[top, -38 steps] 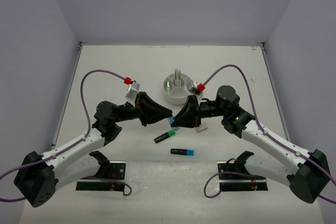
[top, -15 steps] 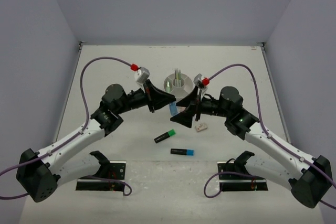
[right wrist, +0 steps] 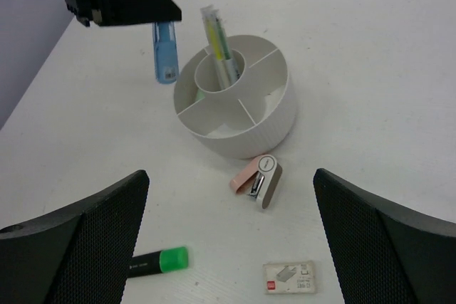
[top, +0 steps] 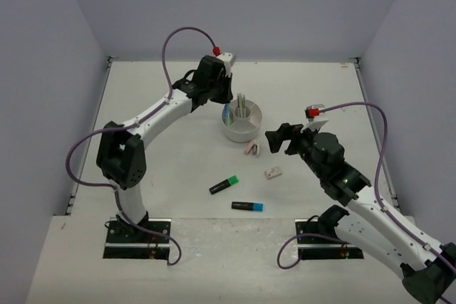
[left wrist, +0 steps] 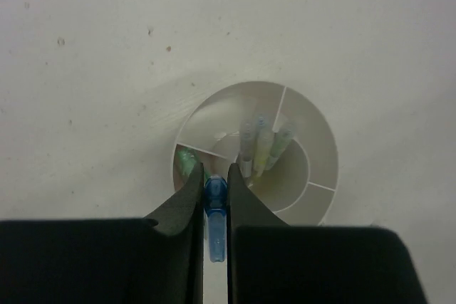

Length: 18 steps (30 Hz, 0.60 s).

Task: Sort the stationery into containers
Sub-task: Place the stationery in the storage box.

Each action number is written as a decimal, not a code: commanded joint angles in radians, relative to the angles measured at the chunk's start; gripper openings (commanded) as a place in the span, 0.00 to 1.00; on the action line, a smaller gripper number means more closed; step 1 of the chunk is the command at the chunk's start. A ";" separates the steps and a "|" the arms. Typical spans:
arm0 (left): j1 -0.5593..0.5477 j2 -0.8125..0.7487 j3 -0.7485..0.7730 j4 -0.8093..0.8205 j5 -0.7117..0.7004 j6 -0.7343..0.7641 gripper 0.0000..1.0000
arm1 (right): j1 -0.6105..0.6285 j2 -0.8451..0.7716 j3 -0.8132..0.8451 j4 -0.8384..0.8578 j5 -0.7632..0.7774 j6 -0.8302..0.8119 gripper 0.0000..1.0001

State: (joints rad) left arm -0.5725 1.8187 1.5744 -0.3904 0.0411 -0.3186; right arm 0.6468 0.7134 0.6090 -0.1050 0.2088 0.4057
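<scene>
white organiser [right wrist: 251, 132], blue marker [right wrist: 165, 52] beside, pink stapler [right wrist: 257, 176] near

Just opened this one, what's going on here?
The left gripper is shut on a pale blue marker, held upright at the rim of the round white organiser and not yet released. The organiser's central cup holds a few pens. The right gripper hangs open and empty beside the organiser. On the table lie a green highlighter, a blue highlighter, a small pale printed box and a pink stapler-like item.
</scene>
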 commanded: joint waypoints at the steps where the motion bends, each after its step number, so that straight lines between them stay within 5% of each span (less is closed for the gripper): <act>1: 0.003 0.065 0.165 -0.190 -0.030 0.066 0.00 | -0.001 0.000 -0.005 -0.012 0.081 -0.014 0.99; 16: 0.006 0.140 0.124 -0.112 0.006 0.023 0.00 | -0.003 0.016 -0.008 -0.012 0.025 -0.013 0.99; 18: 0.008 0.137 0.113 -0.101 0.009 0.007 0.06 | -0.003 0.024 -0.006 -0.012 0.018 -0.013 0.99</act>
State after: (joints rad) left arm -0.5716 1.9476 1.6977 -0.5358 0.0281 -0.2955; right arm 0.6468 0.7220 0.6044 -0.1165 0.2367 0.4004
